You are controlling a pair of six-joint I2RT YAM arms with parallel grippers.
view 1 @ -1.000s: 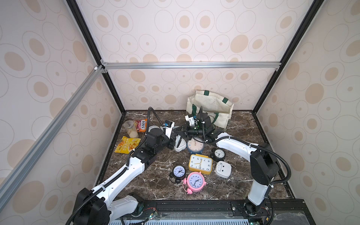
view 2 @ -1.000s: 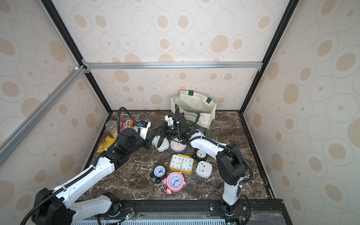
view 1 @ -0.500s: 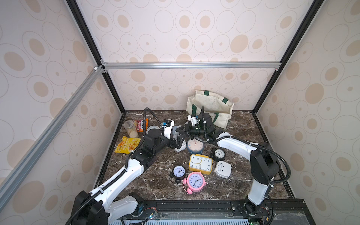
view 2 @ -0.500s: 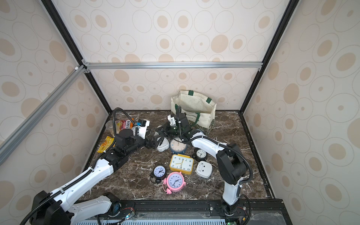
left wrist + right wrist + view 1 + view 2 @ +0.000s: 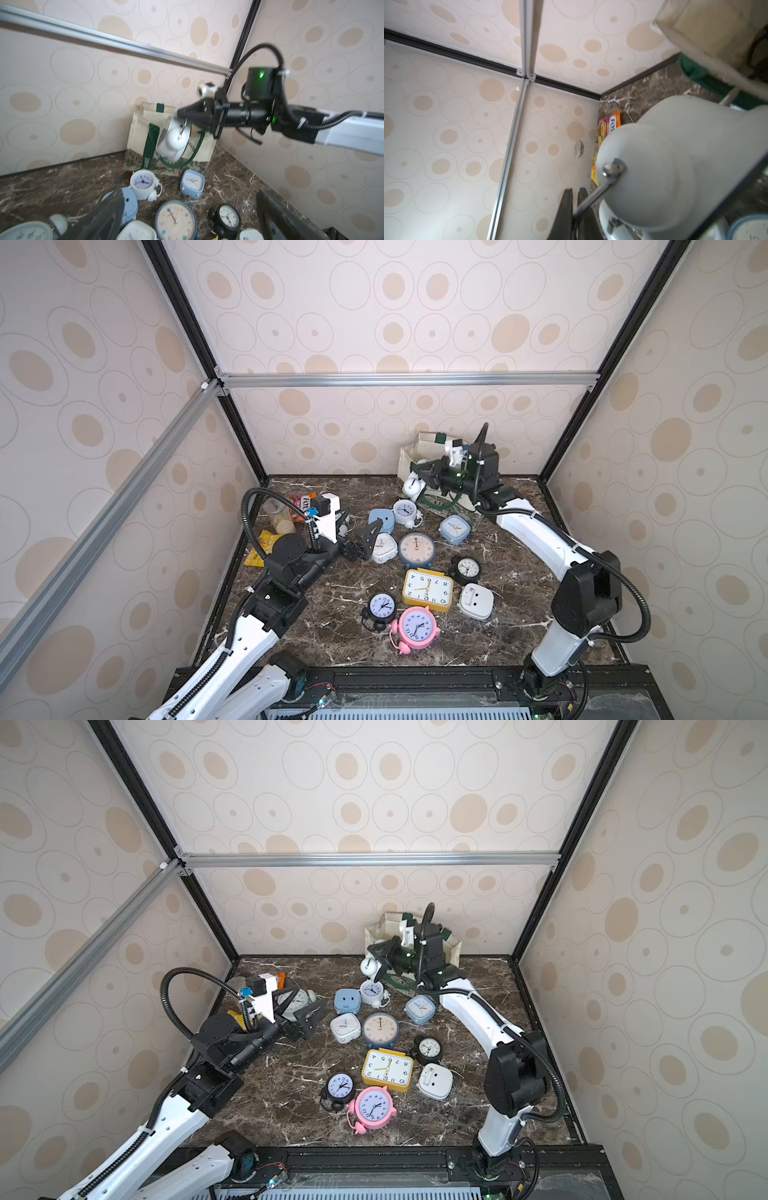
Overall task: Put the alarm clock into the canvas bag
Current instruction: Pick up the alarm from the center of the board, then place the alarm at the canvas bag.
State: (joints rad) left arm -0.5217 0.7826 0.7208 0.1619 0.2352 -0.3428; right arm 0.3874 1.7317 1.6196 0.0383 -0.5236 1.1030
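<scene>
Right gripper (image 5: 415,469) risen, alarm clock (image 5: 412,486) dangling — handle (image 5: 591,200) grip, seemingly, right wrist only

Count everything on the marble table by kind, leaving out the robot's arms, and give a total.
Alarm clocks: 12
Canvas bag: 1
Snack packets: 2
Clear jar: 1
Total: 16
</scene>
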